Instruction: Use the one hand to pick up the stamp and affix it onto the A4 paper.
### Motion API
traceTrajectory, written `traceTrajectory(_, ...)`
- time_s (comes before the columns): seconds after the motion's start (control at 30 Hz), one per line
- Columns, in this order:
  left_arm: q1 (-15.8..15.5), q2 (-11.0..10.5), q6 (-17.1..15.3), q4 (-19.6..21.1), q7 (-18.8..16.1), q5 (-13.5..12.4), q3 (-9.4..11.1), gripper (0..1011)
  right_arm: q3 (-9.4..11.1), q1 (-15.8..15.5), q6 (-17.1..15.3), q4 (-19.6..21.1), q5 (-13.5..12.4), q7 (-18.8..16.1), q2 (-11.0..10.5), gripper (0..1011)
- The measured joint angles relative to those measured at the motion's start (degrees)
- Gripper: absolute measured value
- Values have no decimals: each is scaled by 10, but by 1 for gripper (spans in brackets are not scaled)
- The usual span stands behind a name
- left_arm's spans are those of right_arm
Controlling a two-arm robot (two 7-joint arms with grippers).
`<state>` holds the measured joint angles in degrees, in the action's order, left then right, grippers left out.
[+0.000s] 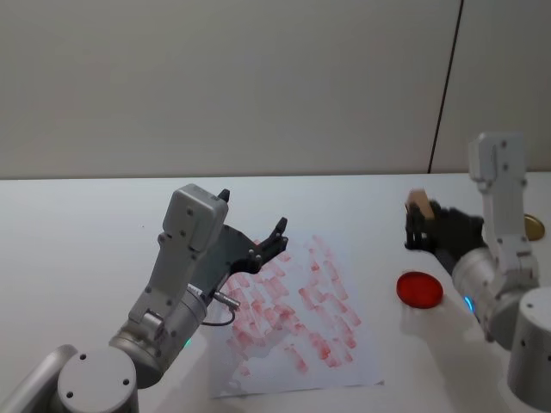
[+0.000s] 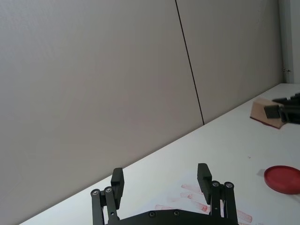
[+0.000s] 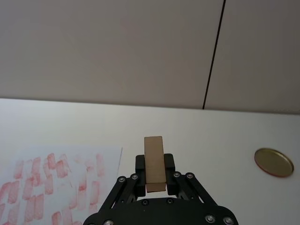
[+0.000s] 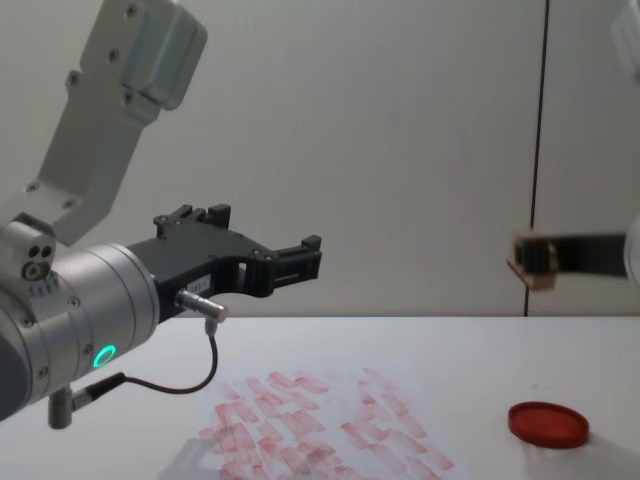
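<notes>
The stamp (image 3: 154,163), a small tan wooden block, is clamped between the fingers of my right gripper (image 3: 155,174), which is shut on it. That gripper (image 1: 420,225) hovers well above the table, to the right of the A4 paper (image 1: 297,314) and above the red ink pad (image 1: 419,289). From the side, the stamp (image 4: 528,261) hangs high over the pad (image 4: 546,423). The paper (image 4: 320,425) is white and covered in pinkish-red prints. My left gripper (image 1: 265,245) stands open above the paper's left part, holding nothing; its open fingers (image 2: 204,176) point toward the wall.
A round gold lid (image 3: 273,162) lies on the white table at the far right, near the wall. The ink pad (image 2: 282,179) sits right of the paper. A dark vertical seam (image 1: 445,86) runs down the wall behind.
</notes>
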<state>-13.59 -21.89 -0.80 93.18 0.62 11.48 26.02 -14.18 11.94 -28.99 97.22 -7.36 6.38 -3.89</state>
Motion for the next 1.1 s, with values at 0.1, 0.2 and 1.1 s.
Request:
traceTrajectory(0.1,0,0,0,0,0,0,0,993,-4,4,1,11,11,-7,3,225)
traceTrajectory(0.2,0,0,0,0,0,0,0,993,-7,8,0,16,18,-13,8,225)
traceTrajectory(1.1,0,0,0,0,0,0,0,993,-31,58,-64,-111,18,-52,65,225)
